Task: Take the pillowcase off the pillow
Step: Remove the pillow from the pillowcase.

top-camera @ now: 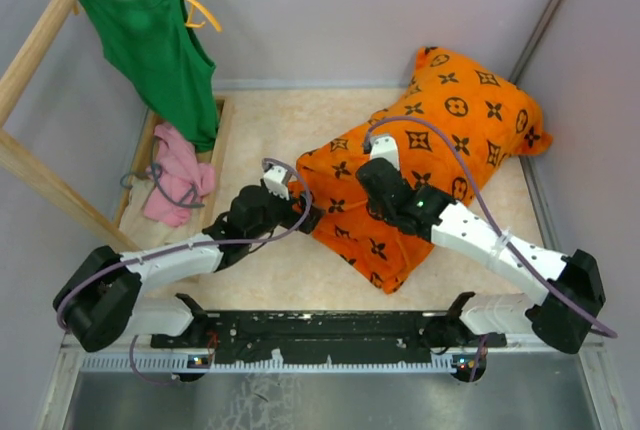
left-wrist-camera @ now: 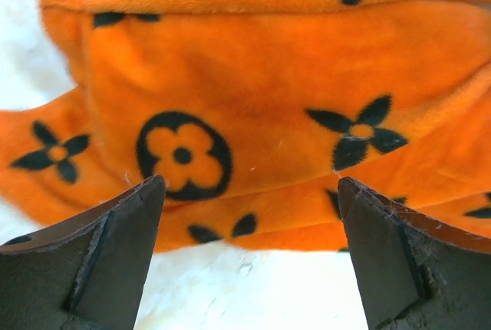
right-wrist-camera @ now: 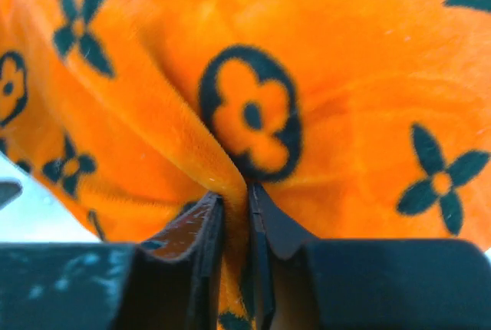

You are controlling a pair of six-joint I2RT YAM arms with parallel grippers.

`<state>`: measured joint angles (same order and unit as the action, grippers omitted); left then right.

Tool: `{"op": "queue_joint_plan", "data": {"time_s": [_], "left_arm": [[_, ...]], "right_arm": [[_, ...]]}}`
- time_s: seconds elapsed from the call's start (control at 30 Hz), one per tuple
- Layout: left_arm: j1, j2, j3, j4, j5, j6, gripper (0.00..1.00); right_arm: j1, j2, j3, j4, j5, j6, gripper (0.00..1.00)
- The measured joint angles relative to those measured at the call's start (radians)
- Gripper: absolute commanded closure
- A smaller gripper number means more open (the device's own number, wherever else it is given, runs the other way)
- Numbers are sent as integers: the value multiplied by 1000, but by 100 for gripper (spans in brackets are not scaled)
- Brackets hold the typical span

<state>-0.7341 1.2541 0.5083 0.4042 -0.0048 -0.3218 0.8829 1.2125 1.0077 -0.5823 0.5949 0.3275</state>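
Note:
The orange pillowcase (top-camera: 455, 120) with black motifs lies from the table's middle to the far right, stuffed and plump; the white pillow inside is hidden. My right gripper (top-camera: 372, 188) sits on the case's middle and is shut on a pinched fold of the orange fabric (right-wrist-camera: 230, 184). My left gripper (top-camera: 303, 212) is open at the case's near left edge, low over the table. In the left wrist view its fingers (left-wrist-camera: 123, 238) stand wide apart with the pillowcase (left-wrist-camera: 253, 123) just beyond them, nothing between them.
A green tank top (top-camera: 160, 50) hangs on a yellow hanger from a wooden rack (top-camera: 40, 40) at the far left. A pink cloth (top-camera: 175, 175) lies in a wooden tray below it. Grey walls close in the back and sides.

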Motion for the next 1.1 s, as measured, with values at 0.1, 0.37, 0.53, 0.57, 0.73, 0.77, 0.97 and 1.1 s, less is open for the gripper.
{"op": "queue_joint_plan", "data": {"time_s": [0.1,0.37,0.53,0.57,0.73,0.77,0.97,1.1], "left_arm": [[-42,49,-7,123,1,-32,0],[-116,211,74,266,-18,-72,63],[-128,263,85,269,-96,-122,100],[-128,264,71,245,-136,-151,100],[-133,220,10,15,-316,-306,100],[-135,196,5,-45,-349,-341,97],[-135,31,-1,-307,-439,-395,1],[-132,-109,2,-399,-397,-309,0]], "right_arm": [[-94,-7,0,14,-42,20,99],[-157,-64,49,41,-197,-32,100],[-193,-46,106,43,-279,-52,100],[-216,-47,115,45,-296,-52,100],[-338,-84,121,74,-346,-46,100],[-347,-91,121,81,-350,-46,100],[-356,-76,118,126,-386,-26,100],[-356,-53,97,163,-417,-8,100]]}}
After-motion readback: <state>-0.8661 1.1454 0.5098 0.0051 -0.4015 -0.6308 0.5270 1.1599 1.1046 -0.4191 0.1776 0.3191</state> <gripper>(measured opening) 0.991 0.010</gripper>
